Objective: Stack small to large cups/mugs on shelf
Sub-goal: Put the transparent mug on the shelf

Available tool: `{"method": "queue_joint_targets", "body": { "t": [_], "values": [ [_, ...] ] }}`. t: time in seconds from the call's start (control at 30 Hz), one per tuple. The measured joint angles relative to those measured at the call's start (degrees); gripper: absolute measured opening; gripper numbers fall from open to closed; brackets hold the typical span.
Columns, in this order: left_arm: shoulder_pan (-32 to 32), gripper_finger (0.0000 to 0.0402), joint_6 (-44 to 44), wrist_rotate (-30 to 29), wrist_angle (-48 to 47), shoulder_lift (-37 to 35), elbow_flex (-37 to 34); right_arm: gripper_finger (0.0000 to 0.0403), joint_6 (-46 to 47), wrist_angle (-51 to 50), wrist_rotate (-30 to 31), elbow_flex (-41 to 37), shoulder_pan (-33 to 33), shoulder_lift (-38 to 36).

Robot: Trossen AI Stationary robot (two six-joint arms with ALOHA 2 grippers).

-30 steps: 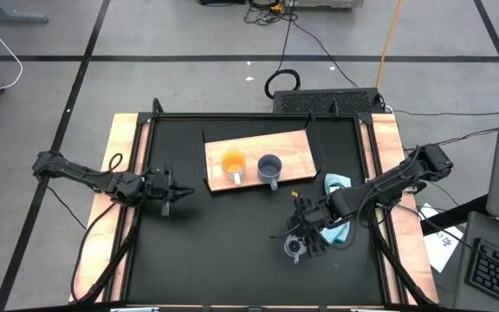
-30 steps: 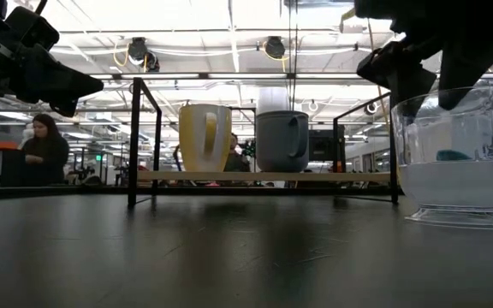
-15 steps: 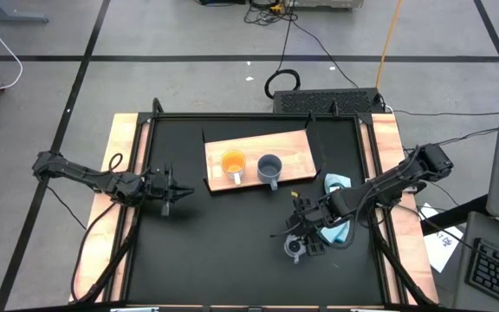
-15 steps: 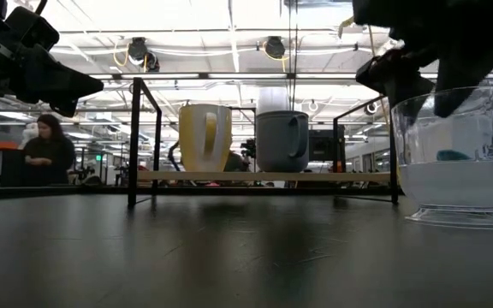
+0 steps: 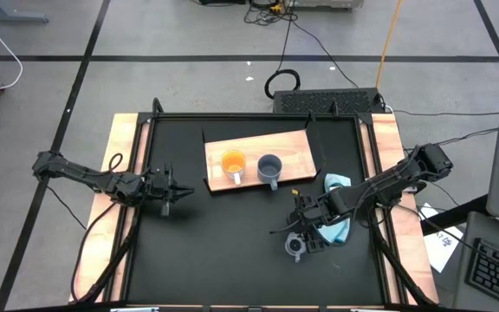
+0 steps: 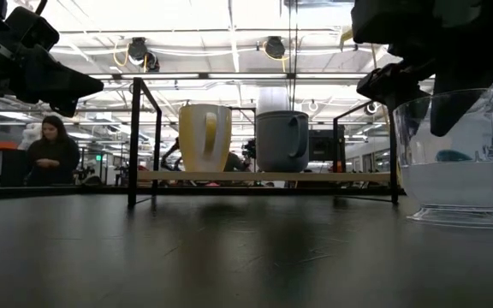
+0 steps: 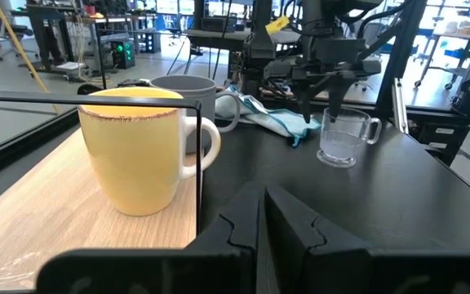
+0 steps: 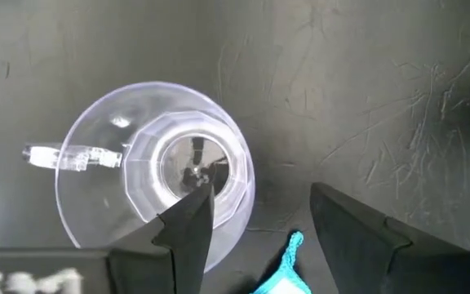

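Right gripper [image 8: 255, 220] poised over the clear cup [image 8: 155, 171], fingers spread apart and holding nothing.

From the right wrist view, one finger [image 8: 188, 224] hangs over the cup's open mouth and the other [image 8: 353, 224] sits outside its rim; whether either touches the glass cannot be told. Seen from above, the clear cup [image 5: 294, 247] stands upright on the black tabletop [image 5: 223, 251] at about 5 o'clock from the table's centre, with a light blue cloth [image 5: 340, 227] just beside it at its 2 o'clock. At 12 o'clock from centre the wooden shelf [image 5: 297, 143] carries the orange cup [image 5: 233, 163] and, at its 3 o'clock, the blue-grey mug [image 5: 269, 167], both upright and near each other. The left gripper [image 5: 173, 192] waits at 9 o'clock, well apart from the cups, its fingers closed together and empty.
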Motion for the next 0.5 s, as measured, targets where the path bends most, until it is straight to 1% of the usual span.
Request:
{"method": "queue_joint_targets", "body": {
  "t": [0.07, 0.17, 0.47, 0.5],
  "values": [
    [0.00, 0.0026, -0.01, 0.00, 0.01, 0.00, 0.00, 0.0183, 0.07, 0.58, 0.05, -0.02, -0.12, 0.00],
    [0.00, 0.0026, 0.00, 0.00, 0.00, 0.00, 0.00, 0.0151, 0.11, 1.96, 0.09, -0.02, -0.23, 0.00],
    [0.00, 0.0026, -0.02, 0.00, -0.37, 0.00, 0.00, 0.0019, 0.81, 2.96, 0.13, -0.02, -1.38, 0.00],
    [0.00, 0.0026, -0.02, 0.00, -0.37, 0.00, 0.00, 0.0010, 0.80, 2.96, 0.13, -0.02, -1.58, 0.00]
  ]
}}
